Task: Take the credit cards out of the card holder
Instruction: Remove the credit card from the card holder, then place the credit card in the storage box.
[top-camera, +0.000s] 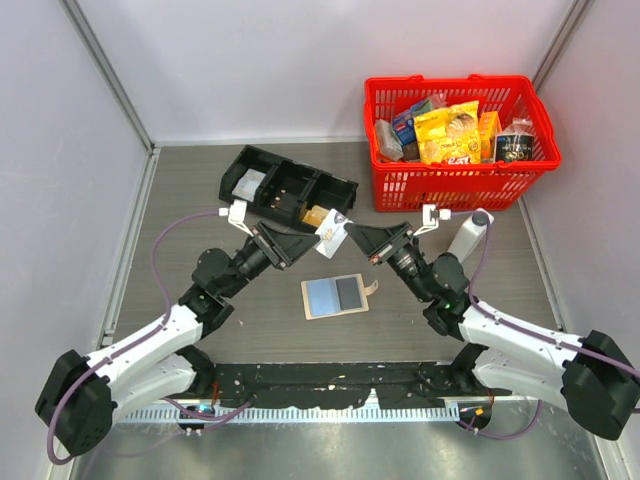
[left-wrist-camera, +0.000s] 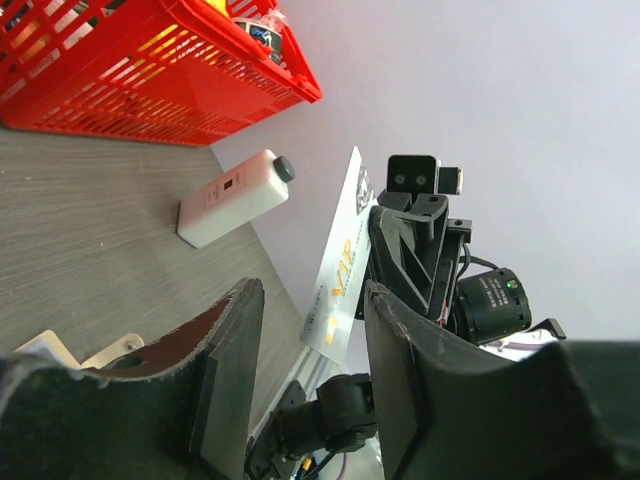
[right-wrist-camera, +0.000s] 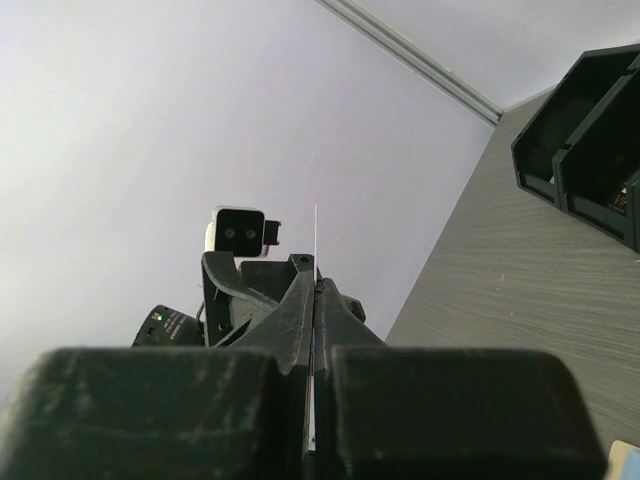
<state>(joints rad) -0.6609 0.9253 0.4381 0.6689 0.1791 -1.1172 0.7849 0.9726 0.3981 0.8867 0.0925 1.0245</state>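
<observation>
1. Right gripper (top-camera: 352, 233) is clamped on a white card (top-camera: 334, 231), raised just above centre of the top view. My right wrist camera shows its jaws pressed together (right-wrist-camera: 313, 275), with the card (right-wrist-camera: 316, 225) edge-on as a thin pale line rising out of them.
2. Left gripper (top-camera: 318, 238) meets it head-on from the left side of the frame. From the left wrist I see its two fingers (left-wrist-camera: 312, 300) standing well apart. The card (left-wrist-camera: 340, 265) hangs in the gap beyond them, tilted, with gold "VIP" lettering on its face.
3. The card's lower corner sits just beside the right-hand finger (left-wrist-camera: 400, 370) in that view. I can't tell whether they touch, but the left jaws are not closed on it.
4. The card holder (top-camera: 334, 312) lies opened flat on the table, below the two grippers and near the middle of the top view, its little tab pointing right. It shows a pale blue panel and a grey one, and I can't tell whether these are cards or lining.
5. A black tray (top-camera: 300, 172) sits in the upper left of the table and shows again at the right edge of the right wrist view (right-wrist-camera: 590, 130).
6. A red basket (top-camera: 460, 185) full of packets fills the upper right, and a white bottle (top-camera: 468, 236) lies just below it.
</observation>
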